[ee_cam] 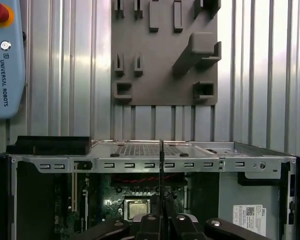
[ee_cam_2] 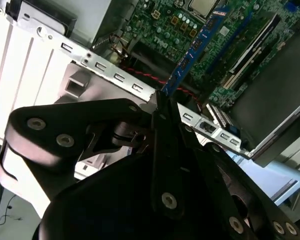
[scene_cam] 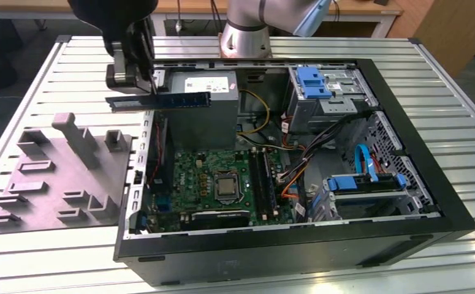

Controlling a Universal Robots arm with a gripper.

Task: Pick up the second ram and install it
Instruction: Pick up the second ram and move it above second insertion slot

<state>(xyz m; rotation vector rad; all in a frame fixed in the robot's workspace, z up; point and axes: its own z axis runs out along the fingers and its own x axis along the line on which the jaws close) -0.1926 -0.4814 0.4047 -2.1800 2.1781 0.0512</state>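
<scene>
My claw (scene_cam: 148,90) looks matt black, the memory stick (scene_cam: 181,100) smooth blue circuit board, the tabletop (scene_cam: 82,67) ribbed bare metal with dull shine, the tray (scene_cam: 53,184) matt grey plastic, the computer case (scene_cam: 303,257) matt black.

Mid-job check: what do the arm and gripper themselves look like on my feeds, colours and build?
The arm is a round silver-grey tube with a pale blue joint cap. The gripper is mostly black, with a grey block on its side. In the second wrist view its flat black linkage bars are joined by round silver pins.
</scene>
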